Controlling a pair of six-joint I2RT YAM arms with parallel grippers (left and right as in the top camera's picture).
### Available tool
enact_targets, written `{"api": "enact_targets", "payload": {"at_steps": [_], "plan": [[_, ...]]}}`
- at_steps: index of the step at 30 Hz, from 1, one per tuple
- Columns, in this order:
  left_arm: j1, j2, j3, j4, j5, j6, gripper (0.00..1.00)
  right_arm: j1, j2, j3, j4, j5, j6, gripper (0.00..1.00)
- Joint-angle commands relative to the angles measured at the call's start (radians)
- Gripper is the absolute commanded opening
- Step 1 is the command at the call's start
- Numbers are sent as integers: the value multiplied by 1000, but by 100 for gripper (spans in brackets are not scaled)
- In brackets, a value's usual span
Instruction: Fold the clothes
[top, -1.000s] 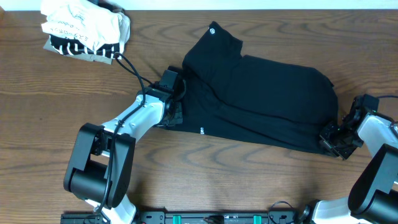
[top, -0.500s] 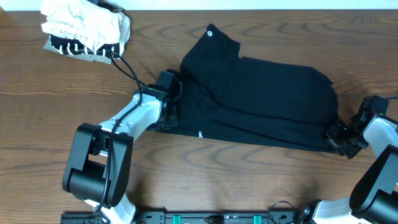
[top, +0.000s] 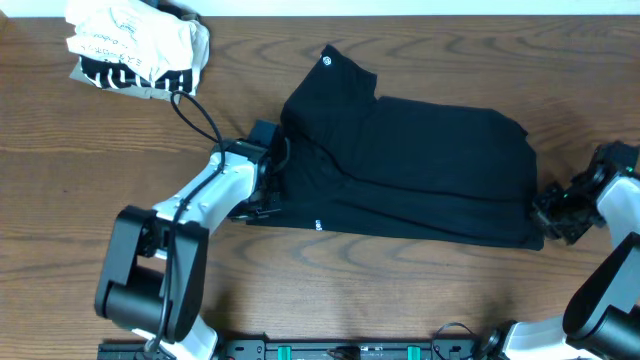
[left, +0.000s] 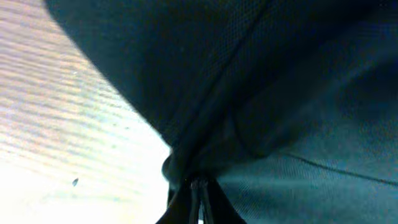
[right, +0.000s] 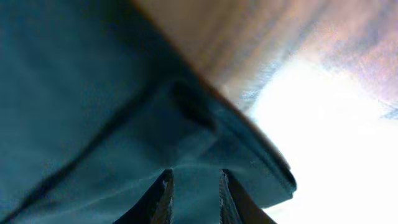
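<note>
The clothes, one large black shirt, lie partly folded across the middle of the wooden table, with a small white logo at the upper left corner. My left gripper is at the shirt's left edge, and in the left wrist view it is shut on a bunched ridge of the black fabric. My right gripper is at the shirt's lower right corner. In the right wrist view its narrow-set fingers are parted above the shirt, holding nothing.
A white folded bundle with black lettering sits at the far left corner of the table. A black cable loops from the left arm toward it. Bare wood lies in front of the shirt.
The shirt has slid a little to the left with the left gripper holding it. The right gripper has moved toward the far side along the shirt's right edge.
</note>
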Motion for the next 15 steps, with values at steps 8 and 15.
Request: {"api": "enact_targets", "payload": {"at_steps": [8, 15], "plan": [[9, -56, -8, -8, -19, -28, 29, 6, -36, 41, -69, -162, -26, 35], [9, -56, -8, -8, -19, -28, 68, 10, -36, 6, -111, -158, 27, 2]]}}
